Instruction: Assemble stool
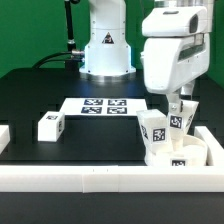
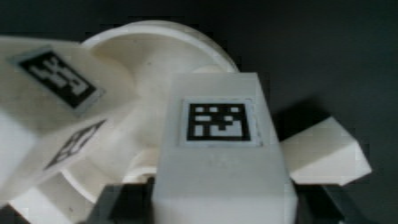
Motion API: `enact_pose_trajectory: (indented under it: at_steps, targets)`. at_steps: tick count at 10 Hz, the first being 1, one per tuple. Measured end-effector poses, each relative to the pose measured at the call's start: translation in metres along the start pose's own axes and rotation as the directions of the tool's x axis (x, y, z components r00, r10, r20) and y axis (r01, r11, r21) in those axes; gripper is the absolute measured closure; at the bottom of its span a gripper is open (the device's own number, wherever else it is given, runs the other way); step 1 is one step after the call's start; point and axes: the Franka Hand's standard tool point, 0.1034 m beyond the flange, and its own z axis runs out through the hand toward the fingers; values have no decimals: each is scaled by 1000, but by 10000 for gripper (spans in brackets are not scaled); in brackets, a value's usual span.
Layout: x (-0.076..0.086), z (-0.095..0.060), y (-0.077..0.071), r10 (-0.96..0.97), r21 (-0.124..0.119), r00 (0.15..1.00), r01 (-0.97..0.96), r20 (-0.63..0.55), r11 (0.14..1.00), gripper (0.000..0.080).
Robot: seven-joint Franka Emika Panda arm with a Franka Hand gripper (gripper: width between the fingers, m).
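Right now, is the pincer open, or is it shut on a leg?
Shut on a leg. In the wrist view the tagged leg fills the pincer, held over the seat.

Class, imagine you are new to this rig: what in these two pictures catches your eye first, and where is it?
The white pincer at the exterior view's right stands out, closed on a tagged leg at the round seat. A loose leg lies alone at the exterior view's left, near the marker board. In the wrist view the tagged leg's black-and-white square fills the middle.
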Motion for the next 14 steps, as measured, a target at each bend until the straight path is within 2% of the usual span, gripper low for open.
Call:
enact_pose_trajectory:
  at_steps: [4,7,9,12,14]
  targets:
    - [2,0,-2,374,14,927,-374,-6,927,461]
    - [3,0,-4,667,41,745,-666,-8,745,461]
    - [4,1,-5,836,66,549,-834,-12,548,461]
    - [5,2,-7,989,119,148,-982,0,147,461]
    - [9,2,-10,994,135,-108,-985,21,-110,461]
